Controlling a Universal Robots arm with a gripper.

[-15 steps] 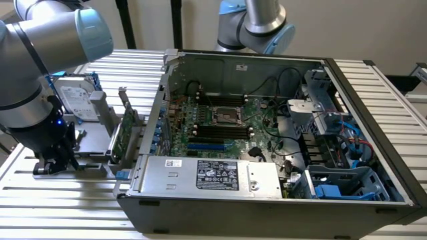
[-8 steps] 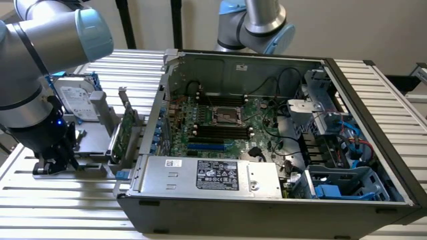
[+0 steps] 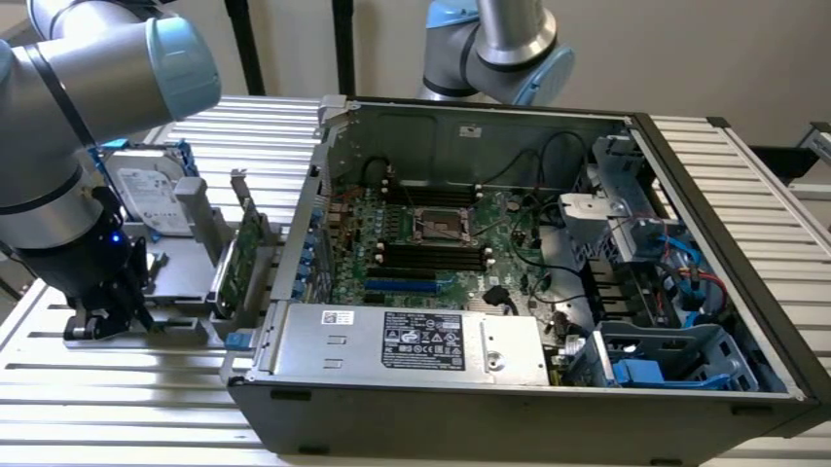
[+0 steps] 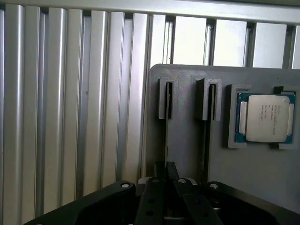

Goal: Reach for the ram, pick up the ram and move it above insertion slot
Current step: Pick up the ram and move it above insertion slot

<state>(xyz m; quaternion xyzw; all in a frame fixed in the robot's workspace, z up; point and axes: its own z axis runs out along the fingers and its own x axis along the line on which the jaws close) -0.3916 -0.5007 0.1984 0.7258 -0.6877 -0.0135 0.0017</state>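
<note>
The ram (image 4: 166, 136) stands on edge in one of two narrow slots of a grey holder (image 4: 187, 140), so it appears as a thin dark line. My gripper (image 4: 167, 178) is shut on the ram's near end, with its dark fingers (image 4: 151, 201) pressed in from both sides. In the exterior view the gripper (image 3: 111, 313) reaches down onto the holder (image 3: 175, 326) at the exterior view's left, beside the open computer case (image 3: 546, 409). The black memory slots (image 3: 435, 258) lie on the motherboard inside the case, well apart from the gripper.
A processor chip (image 4: 265, 117) sits in a recess of the holder. A silver hard drive (image 3: 143, 195) and a wider green expansion card (image 3: 243, 255) stand upright in the holder. A second arm (image 3: 500, 49) rises behind the case. Cables and drive cages crowd the case's right side.
</note>
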